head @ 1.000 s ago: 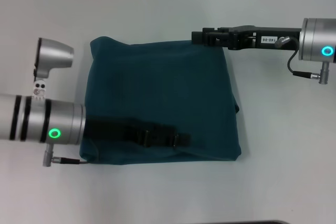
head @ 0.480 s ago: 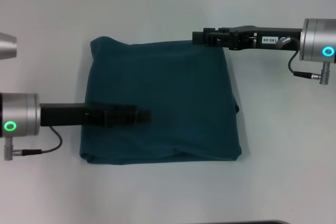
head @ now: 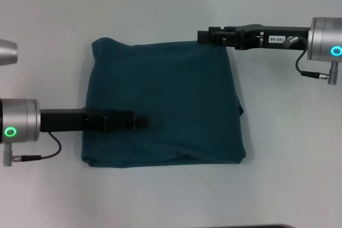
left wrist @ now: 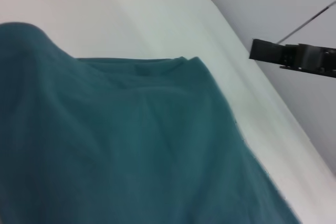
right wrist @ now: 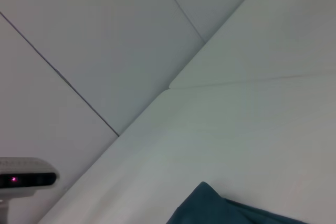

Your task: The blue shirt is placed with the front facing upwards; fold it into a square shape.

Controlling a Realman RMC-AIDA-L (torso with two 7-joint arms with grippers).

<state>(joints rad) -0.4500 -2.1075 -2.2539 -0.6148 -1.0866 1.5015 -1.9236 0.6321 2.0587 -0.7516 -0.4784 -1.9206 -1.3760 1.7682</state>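
The white table (head: 160, 4) filled the head view, a smooth, matte surface. On it, near the middle, lay the blue shirt (head: 176, 89), already folded into a rough, nearly square block of dark teal cotton. Its top face was plain cloth, with no lettering or collar showing. The far left corner rose in a soft rounded hump, the right edge showed a small bulge of stacked layers, and the near edge rolled slightly over the layers beneath.

The left gripper (head: 141, 122) reached in from the left, its black body lying over the shirt's left half, low above or on the cloth; whether its fingers were apart or together I could not tell. The right gripper (head: 206, 37) reached in from the right and sat at the shirt's far right corner, just at the cloth's edge; its fingers looked close together, but whether they pinched the fabric could not be made out.

The left wrist view showed what the head view did not: the soft, finely ribbed drape of the shirt (left wrist: 131, 150) up close, folds running toward a doubled corner, with the right gripper (left wrist: 268, 52) dark beyond the table edge. The right wrist view caught only one teal corner of the shirt (right wrist: 210, 205) on the table (right wrist: 252, 129), grey wall panels behind, and a small white device (right wrist: 26, 179) with a red light.
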